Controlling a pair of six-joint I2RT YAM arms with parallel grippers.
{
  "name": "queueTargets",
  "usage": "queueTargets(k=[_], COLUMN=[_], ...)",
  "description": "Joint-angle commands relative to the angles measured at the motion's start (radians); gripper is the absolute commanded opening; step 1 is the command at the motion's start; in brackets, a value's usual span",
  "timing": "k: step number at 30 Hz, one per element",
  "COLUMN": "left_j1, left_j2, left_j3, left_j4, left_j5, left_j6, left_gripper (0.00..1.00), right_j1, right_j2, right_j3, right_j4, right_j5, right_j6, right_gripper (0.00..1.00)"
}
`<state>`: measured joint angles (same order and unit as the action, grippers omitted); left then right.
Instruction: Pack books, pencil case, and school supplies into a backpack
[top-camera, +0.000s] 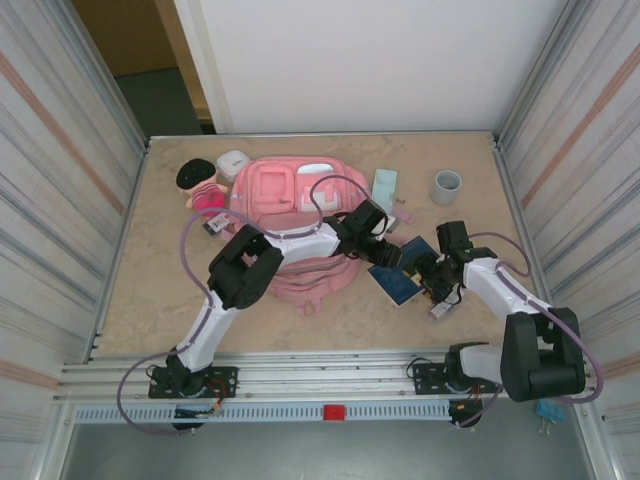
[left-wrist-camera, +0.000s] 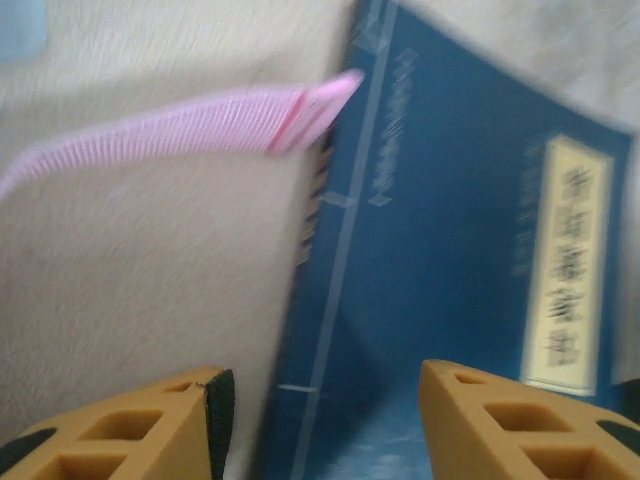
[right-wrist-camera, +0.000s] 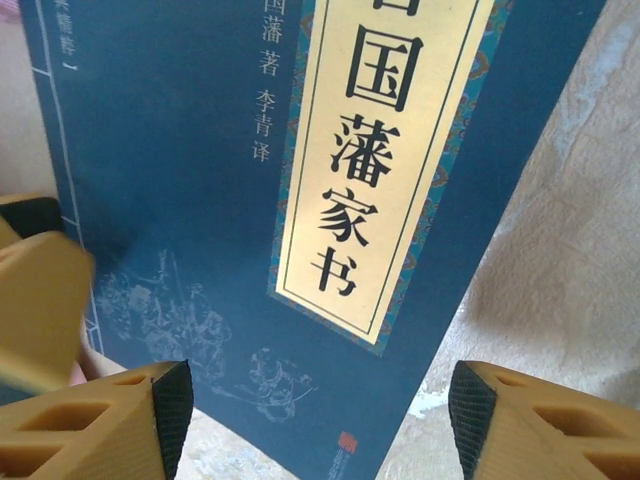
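One pink backpack (top-camera: 290, 215) lies flat mid-desk (top-camera: 160, 300). Just right of the backpack, one navy book (top-camera: 405, 280) with a pale label lies flat on the desk. Two claws meet over it: the left claw (left-wrist-camera: 322, 380) is released, its fingers straddling the book's edge, and the right claw (right-wrist-camera: 318, 375) is spread wide, holding nothing. One mint pencil case (top-camera: 384, 188) lies by the backpack's far right corner, one grey cup (top-camera: 446, 186) farther right. One doll (top-camera: 203, 190) and one white box (top-camera: 232, 163) lie by the backpack's far left corner.
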<state>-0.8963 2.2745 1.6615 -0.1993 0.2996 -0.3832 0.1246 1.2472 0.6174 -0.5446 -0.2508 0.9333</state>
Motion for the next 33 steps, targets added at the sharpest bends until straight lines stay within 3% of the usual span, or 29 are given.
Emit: queueTargets(k=[1, 4, 9, 14, 21, 33], left_j1=[0.0, -0.001, 0.005, 0.022, 0.048, 0.051], left_j2=[0.028, 0.036, 0.005, -0.053, -0.121, -0.174], left_j3=[0.033, 0.045, 0.049, 0.014, -0.11, -0.206], left_j4=[-0.093, -0.118, -0.135, -0.11, 0.079, 0.192], left_j5=[-0.022, 0.041, 0.207, 0.347, 0.492, 0.551], left_j6=[0.051, 0.055, 0.049, -0.002, -0.152, -0.249], left_gripper=[0.53, 0.52, 0.51, 0.51, 0.51, 0.51], right_j1=[0.01, 0.014, 0.021, 0.032, 0.035, 0.035], right_j2=[0.029, 0.057, 0.109, 0.144, 0.129, 0.104], right_j3=[-0.017, -0.02, -0.023, -0.029, -0.06, -0.093], right_j4=[0.006, 0.014, 0.037, 0.025, 0.052, 0.15], right_j5=[0.01, 0.012, -0.001, -0.032, -0.074, -0.153], right_j6=[-0.019, -0.031, -0.057, -0.09, -0.093, -0.063], right_gripper=[0.69, 0.65, 0.47, 0.37, 0.32, 0.3])
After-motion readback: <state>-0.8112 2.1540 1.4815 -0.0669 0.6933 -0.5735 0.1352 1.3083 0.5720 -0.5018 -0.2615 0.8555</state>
